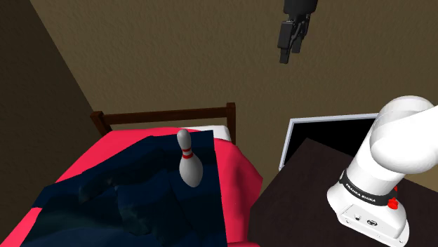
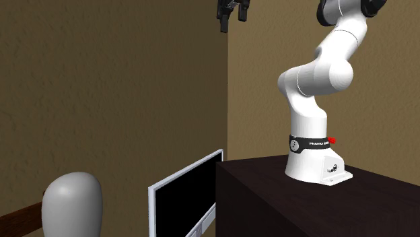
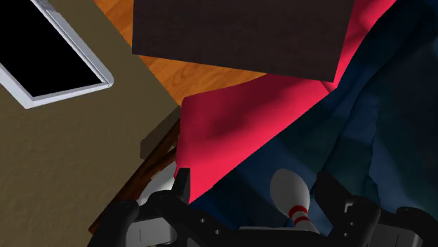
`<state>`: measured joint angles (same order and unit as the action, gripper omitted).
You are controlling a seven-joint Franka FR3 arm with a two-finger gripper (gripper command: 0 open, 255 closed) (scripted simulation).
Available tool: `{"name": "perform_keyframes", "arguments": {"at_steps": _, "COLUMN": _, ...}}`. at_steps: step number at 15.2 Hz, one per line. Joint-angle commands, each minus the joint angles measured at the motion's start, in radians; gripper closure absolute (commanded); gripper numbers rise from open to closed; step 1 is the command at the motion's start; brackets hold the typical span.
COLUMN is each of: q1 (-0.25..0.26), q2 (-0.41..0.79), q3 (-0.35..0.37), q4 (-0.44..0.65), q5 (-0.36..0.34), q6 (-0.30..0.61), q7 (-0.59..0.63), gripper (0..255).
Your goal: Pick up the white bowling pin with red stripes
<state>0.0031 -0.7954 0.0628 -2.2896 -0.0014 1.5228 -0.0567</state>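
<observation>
The white bowling pin (image 1: 187, 160) with red stripes at its neck stands upright on the dark blue blanket (image 1: 133, 200) of a red bed. My gripper (image 1: 285, 55) hangs high above, near the wall, well up and toward the shoulder view's right of the pin, holding nothing. The second exterior view has the gripper (image 2: 231, 20) at its top edge. In the wrist view the fingers (image 3: 181, 186) stand apart, so the gripper (image 3: 256, 191) is open, and the pin (image 3: 290, 196) shows far below, close to the other finger.
A wooden headboard (image 1: 165, 114) backs the bed against the wall. A dark-screened monitor (image 1: 330, 137) leans beside my dark stand (image 1: 295, 203). A pale rounded shape (image 2: 72, 204) sits close to the second exterior camera. Wooden floor (image 3: 203, 74) lies between stand and bed.
</observation>
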Motion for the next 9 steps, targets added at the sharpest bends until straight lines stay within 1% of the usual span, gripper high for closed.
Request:
{"name": "perform_keyframes", "arguments": {"at_steps": 1, "q1": 0.000, "q2": 0.000, "q3": 0.000, "q4": 0.000, "q5": 0.000, "q6": 0.000, "q7": 0.000, "gripper": 0}}
{"name": "perform_keyframes", "arguments": {"at_steps": 9, "q1": 0.025, "q2": 0.200, "q3": 0.042, "q4": -0.043, "q5": 0.051, "q6": 0.245, "q7": 0.024, "gripper": 0}}
